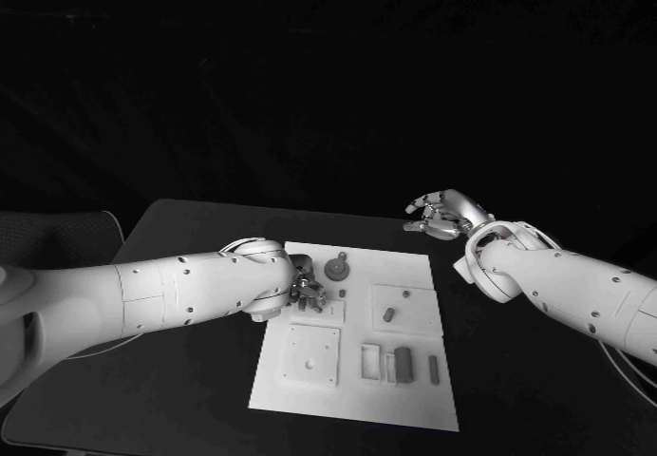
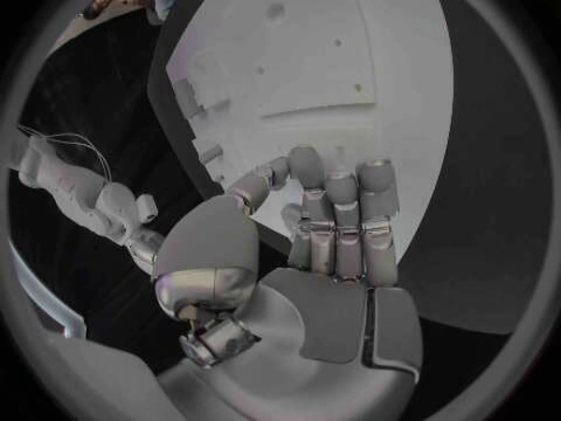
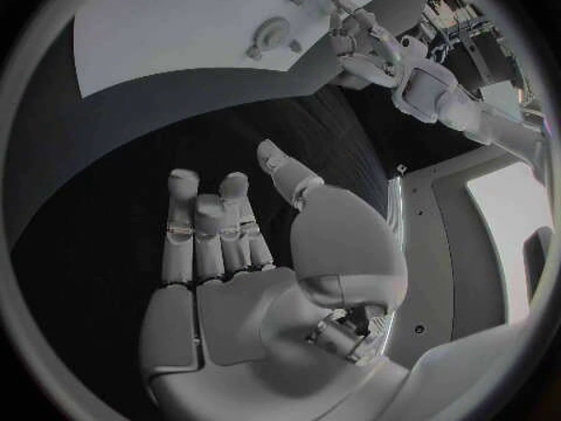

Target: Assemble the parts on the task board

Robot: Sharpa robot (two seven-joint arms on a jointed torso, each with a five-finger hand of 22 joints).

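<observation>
right robot hand empty, left seems to hold something, nothing legible

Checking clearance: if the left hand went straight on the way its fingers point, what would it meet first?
Probably the white task board itself: the left hand seems to hold something and its fingers aim at the board; depth unclear.

The right hand [image 3: 251, 253] hangs empty, fingers apart, above the black table [image 3: 140, 159], the task board [image 3: 176, 28] beyond.
</observation>
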